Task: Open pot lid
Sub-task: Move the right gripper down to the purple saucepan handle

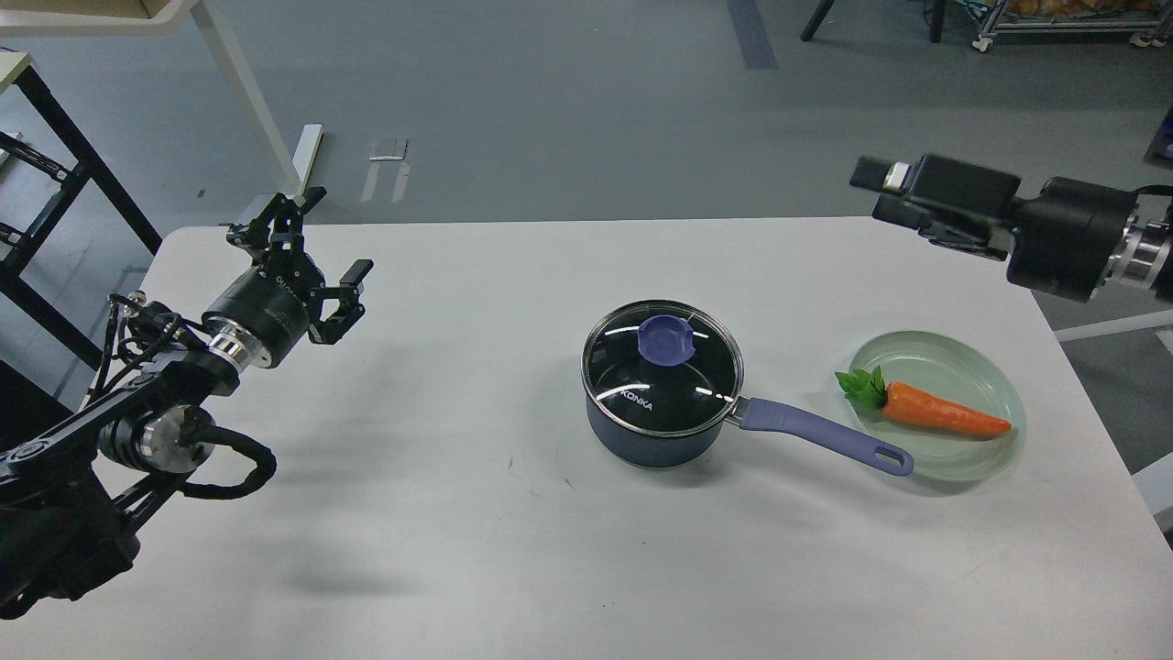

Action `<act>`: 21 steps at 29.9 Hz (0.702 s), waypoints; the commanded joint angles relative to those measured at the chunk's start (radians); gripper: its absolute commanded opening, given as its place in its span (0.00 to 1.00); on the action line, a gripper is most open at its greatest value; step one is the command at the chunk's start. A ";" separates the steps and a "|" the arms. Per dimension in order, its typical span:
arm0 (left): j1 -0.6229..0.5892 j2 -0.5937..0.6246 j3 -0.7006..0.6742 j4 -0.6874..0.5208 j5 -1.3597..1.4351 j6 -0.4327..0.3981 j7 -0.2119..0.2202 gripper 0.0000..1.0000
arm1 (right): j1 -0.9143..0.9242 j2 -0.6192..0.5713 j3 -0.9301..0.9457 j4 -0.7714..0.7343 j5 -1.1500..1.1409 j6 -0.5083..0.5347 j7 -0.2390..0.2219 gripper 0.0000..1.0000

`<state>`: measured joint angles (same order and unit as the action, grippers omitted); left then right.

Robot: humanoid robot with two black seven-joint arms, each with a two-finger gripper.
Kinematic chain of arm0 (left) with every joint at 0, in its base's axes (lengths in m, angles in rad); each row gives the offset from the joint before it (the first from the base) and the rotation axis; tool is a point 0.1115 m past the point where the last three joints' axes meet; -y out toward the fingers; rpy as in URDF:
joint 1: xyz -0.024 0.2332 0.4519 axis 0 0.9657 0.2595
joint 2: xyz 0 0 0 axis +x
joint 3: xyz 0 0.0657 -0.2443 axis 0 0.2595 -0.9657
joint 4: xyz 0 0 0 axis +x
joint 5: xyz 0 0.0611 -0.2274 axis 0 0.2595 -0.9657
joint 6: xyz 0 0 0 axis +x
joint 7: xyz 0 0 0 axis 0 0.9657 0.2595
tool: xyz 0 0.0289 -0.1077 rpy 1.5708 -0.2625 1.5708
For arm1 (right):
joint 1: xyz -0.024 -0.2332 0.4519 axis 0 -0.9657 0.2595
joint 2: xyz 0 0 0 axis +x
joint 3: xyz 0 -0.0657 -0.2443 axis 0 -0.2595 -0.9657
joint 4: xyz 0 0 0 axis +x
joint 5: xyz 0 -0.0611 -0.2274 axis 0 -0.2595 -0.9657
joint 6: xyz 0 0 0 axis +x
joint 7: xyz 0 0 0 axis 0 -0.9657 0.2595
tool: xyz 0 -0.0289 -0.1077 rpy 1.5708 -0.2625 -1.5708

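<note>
Roughly at the table's (pixel 458 550) centre sits the pot (pixel 655 431), with the lid (pixel 662 365) seated flat on its rim and the knob (pixel 667 340) on top. Its long handle (pixel 825 437) runs right and nearward, its holed end just overlapping the near-left rim of a pale green plate (pixel 962 367) that carries a carrot (pixel 944 412). Nothing stands between either arm and the lid. The left gripper (pixel 334 238) hovers over the table's far-left part, well apart from the pot, fingers spread wide and holding nothing. The right gripper (pixel 880 179) hangs above the far-right edge, seen as a dark block; its fingers cannot be told apart, so its state is unclear. The right arm is cut off by the frame edge.
</note>
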<state>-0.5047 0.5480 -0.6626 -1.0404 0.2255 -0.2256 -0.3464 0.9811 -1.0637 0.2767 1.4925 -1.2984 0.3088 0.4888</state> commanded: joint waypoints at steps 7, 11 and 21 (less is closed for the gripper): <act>0.002 0.010 0.000 -0.027 0.000 0.002 0.000 0.99 | 0.126 -0.029 -0.260 0.083 -0.476 -0.080 0.000 0.99; 0.002 0.012 0.000 -0.038 0.000 0.002 0.000 0.99 | 0.156 -0.009 -0.321 0.084 -0.512 -0.080 0.000 0.99; 0.005 0.012 0.000 -0.061 0.032 0.006 0.000 0.99 | 0.166 0.051 -0.392 0.072 -0.587 -0.086 0.000 0.99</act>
<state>-0.5005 0.5597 -0.6626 -1.0984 0.2404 -0.2181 -0.3467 1.1466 -1.0320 -0.1052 1.5719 -1.8824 0.2223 0.4887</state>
